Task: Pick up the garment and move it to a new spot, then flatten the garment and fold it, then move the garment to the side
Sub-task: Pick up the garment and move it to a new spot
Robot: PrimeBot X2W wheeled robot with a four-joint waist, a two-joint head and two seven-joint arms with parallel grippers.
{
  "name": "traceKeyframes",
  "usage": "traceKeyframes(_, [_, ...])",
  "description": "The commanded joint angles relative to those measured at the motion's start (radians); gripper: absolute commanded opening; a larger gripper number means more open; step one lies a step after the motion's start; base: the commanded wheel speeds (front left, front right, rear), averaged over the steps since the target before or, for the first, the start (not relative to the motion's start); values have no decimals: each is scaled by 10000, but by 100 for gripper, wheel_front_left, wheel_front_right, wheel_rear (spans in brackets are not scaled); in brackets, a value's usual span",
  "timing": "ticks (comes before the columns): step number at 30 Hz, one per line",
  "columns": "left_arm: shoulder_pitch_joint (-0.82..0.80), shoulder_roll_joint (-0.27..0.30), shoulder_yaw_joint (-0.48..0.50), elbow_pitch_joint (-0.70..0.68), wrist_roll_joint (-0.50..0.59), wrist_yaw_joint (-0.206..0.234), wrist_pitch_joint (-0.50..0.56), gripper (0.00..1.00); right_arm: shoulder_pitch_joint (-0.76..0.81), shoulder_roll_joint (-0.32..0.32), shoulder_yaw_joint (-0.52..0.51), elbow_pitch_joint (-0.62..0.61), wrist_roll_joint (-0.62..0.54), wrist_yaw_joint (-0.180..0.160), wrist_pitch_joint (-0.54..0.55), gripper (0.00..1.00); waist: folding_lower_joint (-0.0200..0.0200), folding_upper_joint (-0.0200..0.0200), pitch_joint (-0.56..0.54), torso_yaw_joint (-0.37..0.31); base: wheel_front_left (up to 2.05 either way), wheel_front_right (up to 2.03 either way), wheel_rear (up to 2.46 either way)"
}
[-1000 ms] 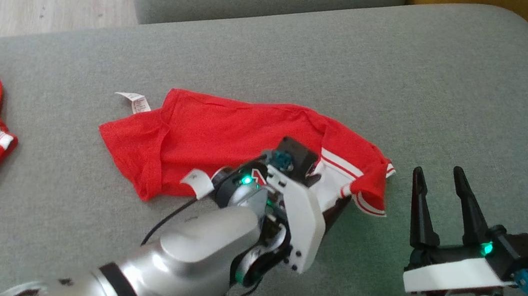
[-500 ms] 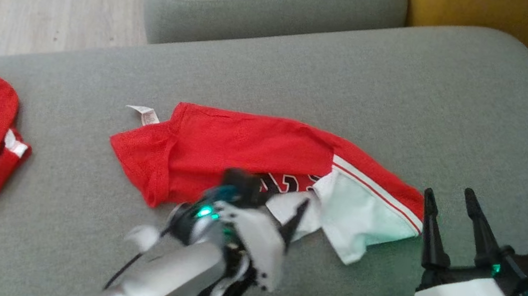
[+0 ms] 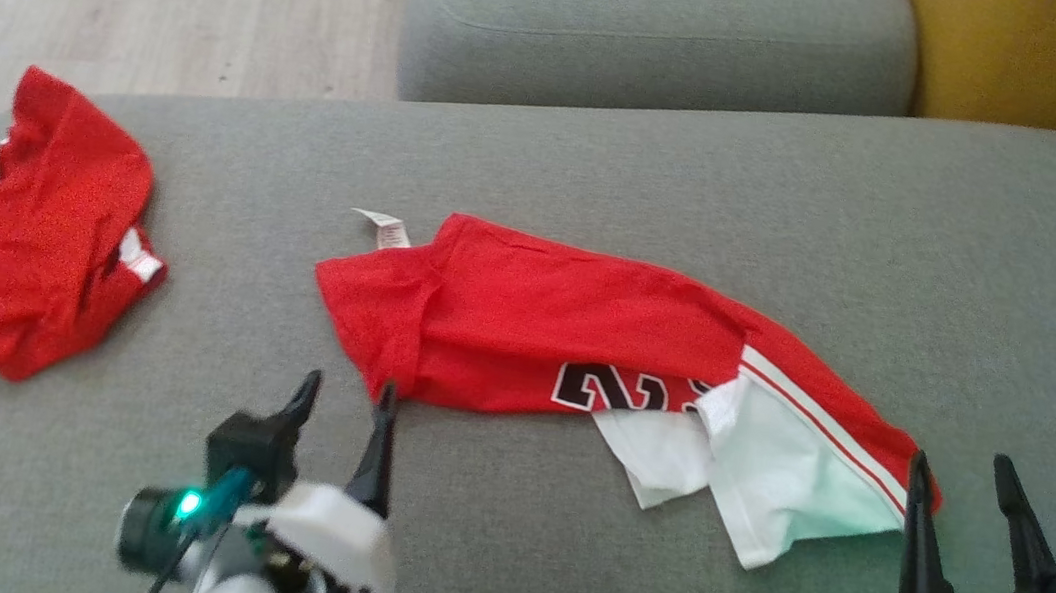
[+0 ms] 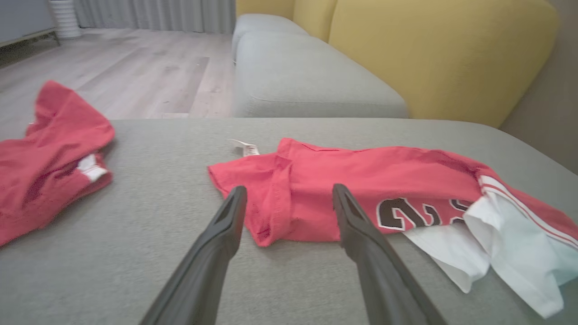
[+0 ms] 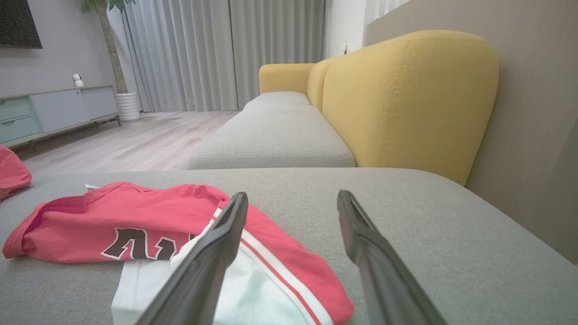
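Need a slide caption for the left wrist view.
Open left gripper faces the numbered red jersey lying rumpled on the grey cushion.

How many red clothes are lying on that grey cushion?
2. The numbered red garment lies stretched across the middle of the cushion; the crumpled red garment sits at its left end. None seems hidden.

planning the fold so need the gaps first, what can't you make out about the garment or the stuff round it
- Number on the garment: head view, the white flap covers its second digit.
- Label: head view, print too small to read.
- Second red garment: head view, cut off by the left edge.
- Garment's right end: left wrist view, cut off by the right edge.
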Motion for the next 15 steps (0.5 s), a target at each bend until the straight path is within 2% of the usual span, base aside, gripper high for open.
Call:
traceKeyframes(1, [-96, 211, 661, -432, 327, 79, -126, 100, -135, -55, 115, -348, -113, 77, -104, 100, 0, -1, -42, 184, 0, 0, 0])
traceKeyframes(5, [1342, 155, 2034, -822, 1491, -67, -127, 100, 204, 179, -156, -311, -344, 77, -108, 100, 0, -1, -80, 381, 0, 0, 0])
traceKeyframes(9, [2389, -211, 3394, -928, 2467, -558, -128, 100, 351, 330, -127, -181, -572, 77, -109, 100, 0, -1, -97, 427, 0, 0, 0])
traceKeyframes(15, [3234, -854, 4756, -832, 3234, -1299, -129, 100, 394, 434, -7, -75, -633, 77, -109, 100, 0, -1, -141, 456, 0, 0, 0])
